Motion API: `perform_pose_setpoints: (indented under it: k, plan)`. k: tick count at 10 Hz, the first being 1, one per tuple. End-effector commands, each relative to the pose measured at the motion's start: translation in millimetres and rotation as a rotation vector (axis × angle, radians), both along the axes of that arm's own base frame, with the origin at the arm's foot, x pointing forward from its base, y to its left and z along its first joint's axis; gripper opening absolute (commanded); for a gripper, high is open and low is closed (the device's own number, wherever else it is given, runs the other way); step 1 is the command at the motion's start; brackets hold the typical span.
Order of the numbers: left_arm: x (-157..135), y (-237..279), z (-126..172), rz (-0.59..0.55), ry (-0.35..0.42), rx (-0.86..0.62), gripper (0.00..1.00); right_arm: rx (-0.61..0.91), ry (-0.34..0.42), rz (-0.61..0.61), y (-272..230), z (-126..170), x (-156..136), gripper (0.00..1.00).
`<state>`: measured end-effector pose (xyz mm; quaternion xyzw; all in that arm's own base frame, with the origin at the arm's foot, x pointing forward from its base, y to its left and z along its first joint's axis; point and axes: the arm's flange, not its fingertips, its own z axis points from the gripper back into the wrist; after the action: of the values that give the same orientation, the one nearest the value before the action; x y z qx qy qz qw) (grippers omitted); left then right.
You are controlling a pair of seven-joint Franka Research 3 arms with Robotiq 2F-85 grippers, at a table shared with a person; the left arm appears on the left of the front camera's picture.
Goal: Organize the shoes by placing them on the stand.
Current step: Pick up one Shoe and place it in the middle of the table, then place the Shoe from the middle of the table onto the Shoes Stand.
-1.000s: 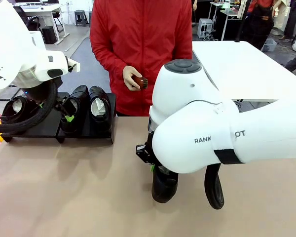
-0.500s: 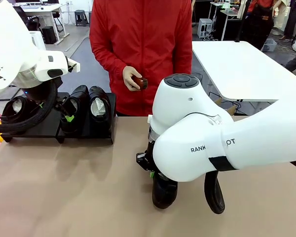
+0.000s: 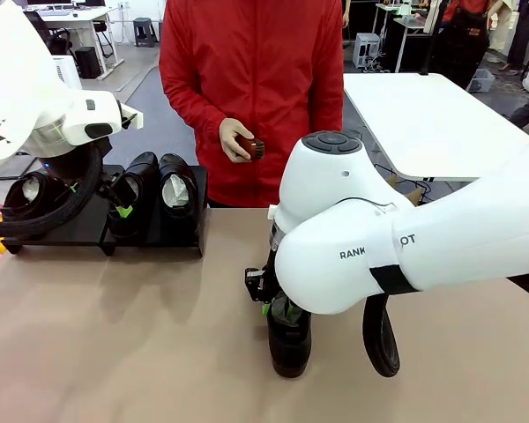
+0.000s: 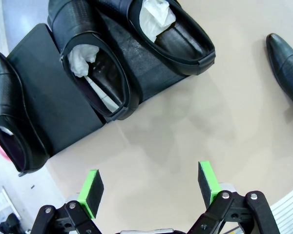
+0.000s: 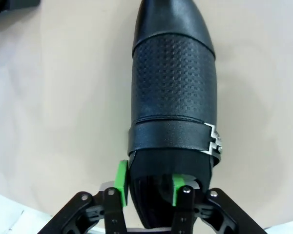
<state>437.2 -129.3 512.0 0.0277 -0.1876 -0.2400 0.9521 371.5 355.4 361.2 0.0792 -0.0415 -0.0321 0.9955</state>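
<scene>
The stand (image 4: 53, 105), a low black platform, is seen ahead of the left gripper (image 4: 150, 187), beyond a strip of bare table (image 4: 195, 126). Three shoes are carried on it: one (image 4: 12, 117) at its outer end, and two (image 4: 95, 73) side by side on the other section, the nearer-centre one (image 4: 171, 29) showing crumpled white paper in its opening. The left gripper is held above the table with its jaws spread wide and nothing between its green pads (image 4: 91, 191).

The fourth shoe (image 5: 173, 92) lies on the table directly under the right gripper (image 5: 149, 187), toe pointing away from it. One wall of the shoe's opening is straddled by the green pads (image 5: 122, 183), one outside and one inside; whether the wall is pinched or already let go cannot be told. In the front view, a small brown brush (image 3: 251, 147) is held in the person's hand (image 3: 234, 141), well beyond the right gripper.
</scene>
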Motion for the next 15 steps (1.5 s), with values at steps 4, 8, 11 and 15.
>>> perform_pose_setpoints:
  k: [4, 8, 11, 15]
  plan:
    - [-1.2, 2.4, 0.8, 0.000, 0.002, -0.009, 1.00, 0.135, 0.088, -0.063, -24.3, 47.0, -5.2, 1.00]
    - [-1.2, 2.4, 0.8, 0.000, 0.002, -0.009, 1.00, 0.103, 0.049, -0.061, -11.5, 35.1, -0.8, 1.00]
    - [-1.2, 2.4, 0.8, 0.000, 0.002, -0.009, 1.00, 0.103, 0.049, -0.061, -11.5, 35.1, -0.8, 1.00]
    - [-1.2, 2.4, 0.8, 0.000, 0.002, -0.009, 1.00, 0.110, 0.076, -0.062, -14.4, 35.4, -1.8, 1.00]
